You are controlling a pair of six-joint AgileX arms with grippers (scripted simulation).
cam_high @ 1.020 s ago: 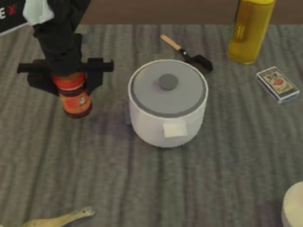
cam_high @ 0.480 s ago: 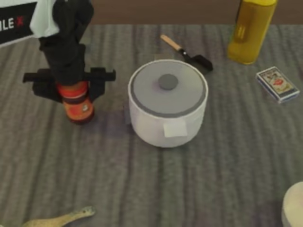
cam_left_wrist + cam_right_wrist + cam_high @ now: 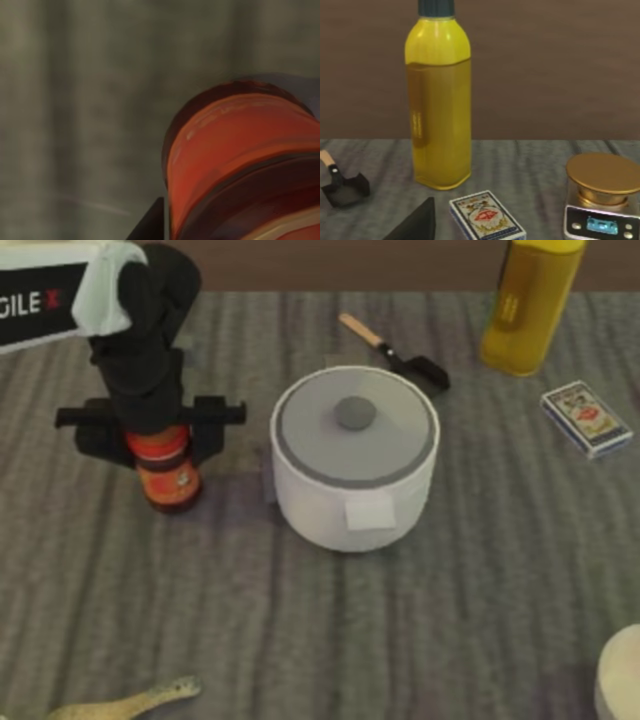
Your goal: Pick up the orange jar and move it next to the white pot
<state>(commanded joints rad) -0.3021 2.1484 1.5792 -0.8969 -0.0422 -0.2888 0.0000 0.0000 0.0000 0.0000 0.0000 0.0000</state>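
The orange jar (image 3: 170,478), with an orange-red lid and a dark band, hangs upright in my left gripper (image 3: 160,436), which is shut on its upper part. It sits to the left of the white pot (image 3: 355,455), with a small gap between them. The pot has a grey lid, a round knob and a white square tab. Up close in the left wrist view, the jar (image 3: 240,160) fills the corner beside one dark finger (image 3: 150,225). My right arm is parked outside the top view; one finger (image 3: 417,225) of its own shows in the right wrist view, set off to one side.
At the back right stands a tall yellow bottle (image 3: 525,305), with a card box (image 3: 587,418) nearer. A small black scoop (image 3: 400,352) lies behind the pot. A white rounded object (image 3: 620,680) sits front right, a pale curved thing (image 3: 130,702) front left. A scale (image 3: 602,200) shows too.
My left gripper has carried the jar a little to the right and towards the front, and lower over the cloth. The pot has not moved.
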